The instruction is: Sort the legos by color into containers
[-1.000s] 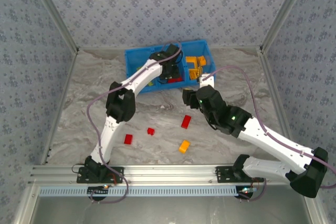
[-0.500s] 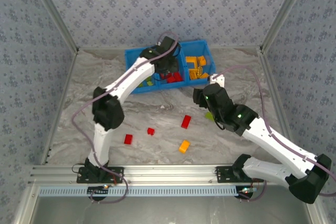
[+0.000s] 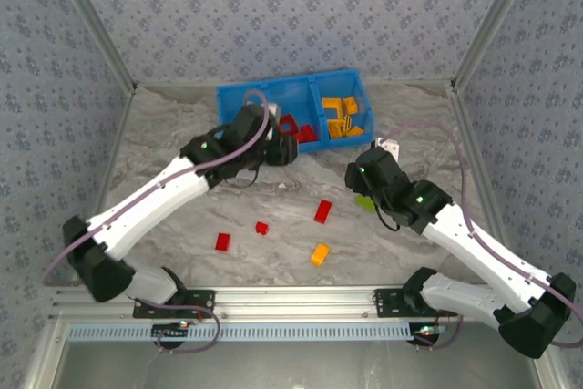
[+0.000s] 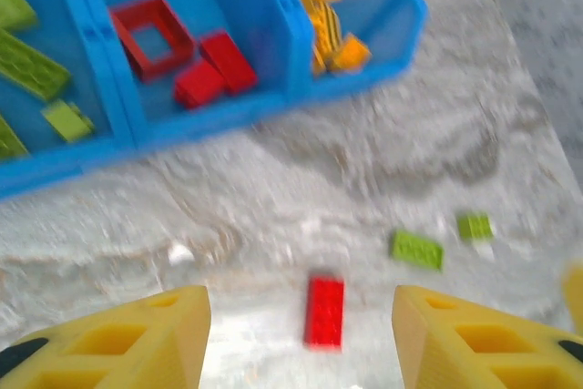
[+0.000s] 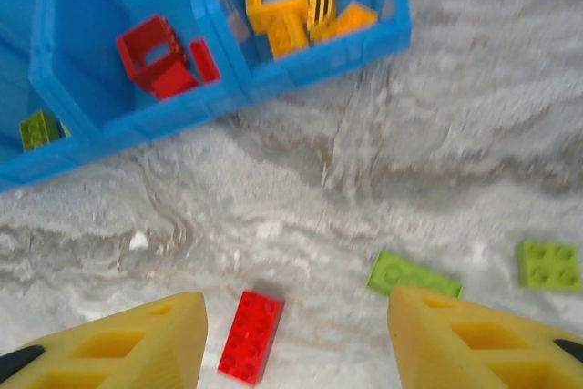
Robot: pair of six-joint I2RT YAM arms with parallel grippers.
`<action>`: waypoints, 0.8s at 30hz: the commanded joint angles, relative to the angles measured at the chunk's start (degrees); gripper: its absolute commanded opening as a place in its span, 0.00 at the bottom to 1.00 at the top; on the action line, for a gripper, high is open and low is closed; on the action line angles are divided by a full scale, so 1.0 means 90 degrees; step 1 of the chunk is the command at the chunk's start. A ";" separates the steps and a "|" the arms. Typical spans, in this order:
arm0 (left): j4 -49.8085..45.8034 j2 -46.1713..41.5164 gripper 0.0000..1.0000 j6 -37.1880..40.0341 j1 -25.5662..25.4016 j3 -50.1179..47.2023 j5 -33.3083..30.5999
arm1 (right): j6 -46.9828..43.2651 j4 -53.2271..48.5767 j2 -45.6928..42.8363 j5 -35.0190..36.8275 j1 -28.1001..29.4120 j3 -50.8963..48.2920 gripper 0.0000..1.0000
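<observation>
Left wrist view: left fingers [image 4: 118,334] wide apart above legos [image 4: 325,312]; right fingers [image 5: 118,339] likewise.

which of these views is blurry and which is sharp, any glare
Left wrist: soft and smeared all over, no studs readable on the red brick. Right wrist: crisper, studs plain on the lime brick. Top external: sharp and evenly lit, no glare on the blue bin, only faint soft shadows beneath the arms.
</observation>
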 commanded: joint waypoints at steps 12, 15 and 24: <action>0.0032 -0.3976 0.62 -0.0432 -0.0790 -0.3686 0.0389 | 0.5047 -0.0624 0.2004 -0.1894 0.2357 -0.0990 0.68; -0.0017 -0.4360 0.63 -0.0474 -0.0789 -0.3766 0.0222 | 0.5205 -0.0422 0.2295 -0.2012 0.2386 -0.0942 0.68; -0.0198 -0.4345 0.63 -0.0323 -0.0789 -0.3609 0.0257 | 0.5408 0.0425 0.2896 -0.2523 0.2255 -0.1034 0.65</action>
